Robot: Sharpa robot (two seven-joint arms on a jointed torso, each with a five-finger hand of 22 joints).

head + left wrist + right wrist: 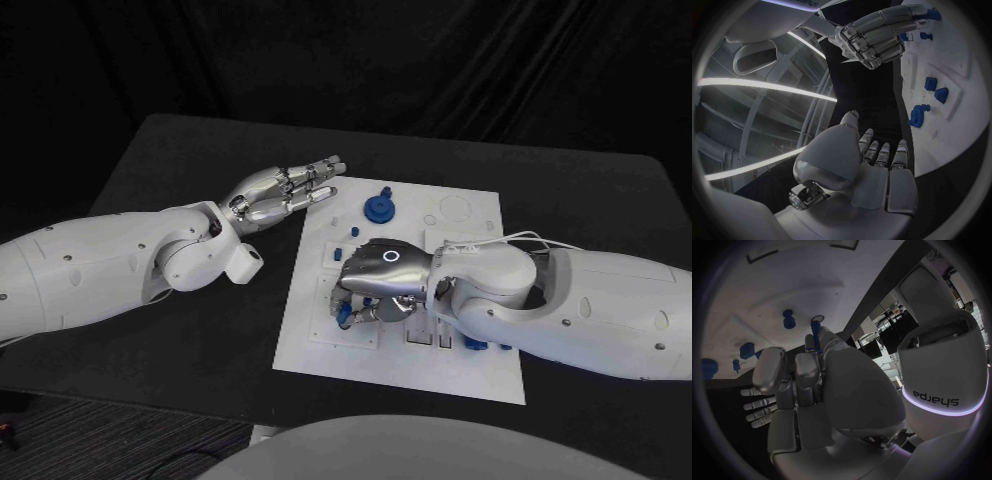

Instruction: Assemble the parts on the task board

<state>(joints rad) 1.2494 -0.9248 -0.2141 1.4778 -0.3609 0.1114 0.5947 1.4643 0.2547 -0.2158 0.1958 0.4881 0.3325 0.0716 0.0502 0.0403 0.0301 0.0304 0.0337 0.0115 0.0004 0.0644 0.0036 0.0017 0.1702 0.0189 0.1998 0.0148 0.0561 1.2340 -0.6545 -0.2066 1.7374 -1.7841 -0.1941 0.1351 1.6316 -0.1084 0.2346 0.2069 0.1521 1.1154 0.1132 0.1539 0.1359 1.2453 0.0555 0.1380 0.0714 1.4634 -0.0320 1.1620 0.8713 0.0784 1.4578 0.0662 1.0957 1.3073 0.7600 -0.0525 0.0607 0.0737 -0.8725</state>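
The white task board [462, 225] lies in the middle of the black table. My right hand [384, 272] hovers over the board's near left part, fingers curled down. It pinches a small blue part [816, 331] at its fingertips; the same part [346, 316] shows under the hand, well above the board. The right hand [876, 35] also appears from the left wrist, with the part [933, 14] at its tips. My left hand [283, 192] floats beside the board's far left edge, fingers stretched out and holding nothing.
A large round blue part [378, 206] stands near the board's far edge, with two small blue parts [351, 231] close by. More blue parts [475, 346] sit at the near edge by my right forearm. Bare black table [188, 150] surrounds the board.
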